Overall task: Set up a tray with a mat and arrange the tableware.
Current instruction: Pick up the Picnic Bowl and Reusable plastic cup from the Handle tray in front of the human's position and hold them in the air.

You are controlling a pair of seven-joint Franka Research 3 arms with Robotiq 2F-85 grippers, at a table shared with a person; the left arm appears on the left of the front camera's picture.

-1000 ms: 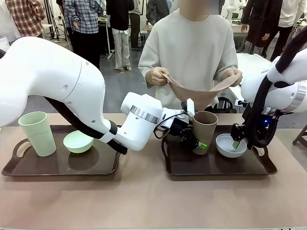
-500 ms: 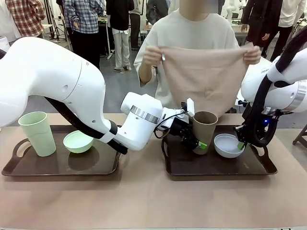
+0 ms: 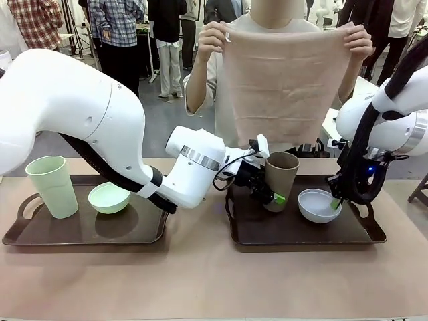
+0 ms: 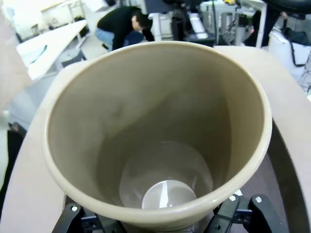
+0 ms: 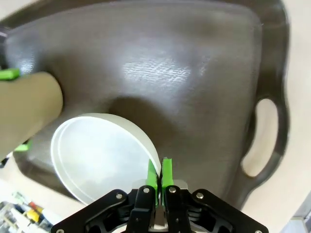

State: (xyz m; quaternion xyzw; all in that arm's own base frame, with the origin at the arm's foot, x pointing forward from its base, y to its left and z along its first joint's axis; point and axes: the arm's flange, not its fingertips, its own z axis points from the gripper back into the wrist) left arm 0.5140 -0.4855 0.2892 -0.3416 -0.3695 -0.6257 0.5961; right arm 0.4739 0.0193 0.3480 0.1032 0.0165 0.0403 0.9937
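A: Left fingers (image 3: pixel 281 199): apart or together?
B: Clamped on the tan-brown cup (image 3: pixel 282 175), low on its wall, one on either side. Near mid-frame in the front view, tilted with the top leaning right, at the left end of the right-hand tray (image 3: pixel 364 235).
A: And the right fingers (image 5: pixel 166 171)?
B: Pinched on the rim of the pale bluish-white bowl (image 3: pixel 315 206), a green pad on each side of the wall. Same tray, just right of the cup. Resting or raised: cannot tell.
A: Rest of the tableware?
B: In the left-hand tray (image 3: pixel 20 235), lower left. Pale green cup (image 3: pixel 52 187) upright at the left end, mint green bowl (image 3: pixel 109 198) just beside it on the right.
A: Mat (image 3: pixel 284 80)?
B: Held up at top centre, spread flat. One hand (image 3: pixel 212 35) gripping its upper left corner, the other hand (image 3: pixel 359 43) its upper right. Beyond the trays, well above the worktop (image 3: pixel 200 284).
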